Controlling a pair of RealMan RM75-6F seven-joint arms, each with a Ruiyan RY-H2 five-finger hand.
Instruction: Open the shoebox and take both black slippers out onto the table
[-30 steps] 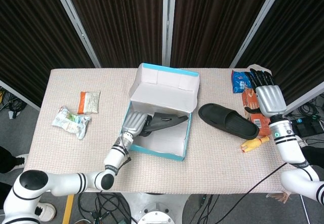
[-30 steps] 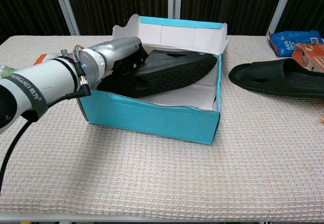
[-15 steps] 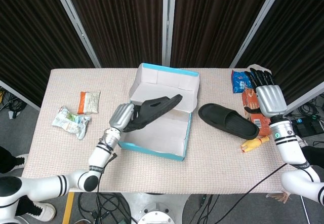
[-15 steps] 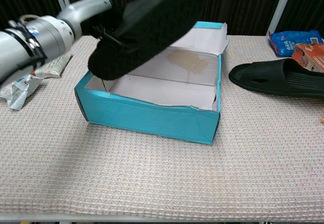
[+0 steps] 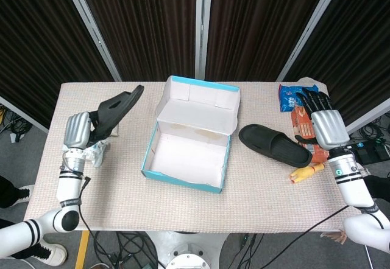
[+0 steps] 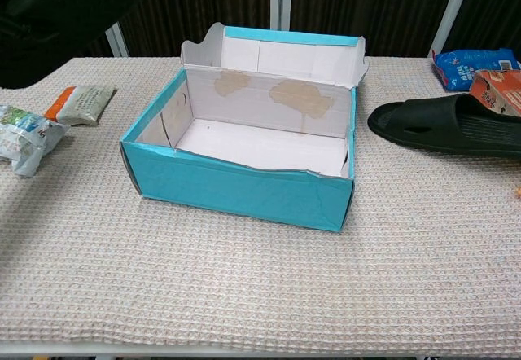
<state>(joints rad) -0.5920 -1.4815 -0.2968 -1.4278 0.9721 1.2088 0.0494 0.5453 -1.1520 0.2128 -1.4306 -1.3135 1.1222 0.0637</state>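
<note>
The fingers of the left hand [image 5: 78,130] gripped the second black rubber slipper [image 5: 116,108] above the snack packets, needing a clear table spot.

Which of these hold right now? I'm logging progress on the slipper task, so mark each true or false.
1. The shoebox is empty. True.
2. The left robot hand holds a slipper above the table. True.
3. Both slippers lie on the table. False: only the right slipper does.
4. The right robot hand grips a slipper. False: it holds nothing.
5. The box lid is closed. False: it stands open.
</note>
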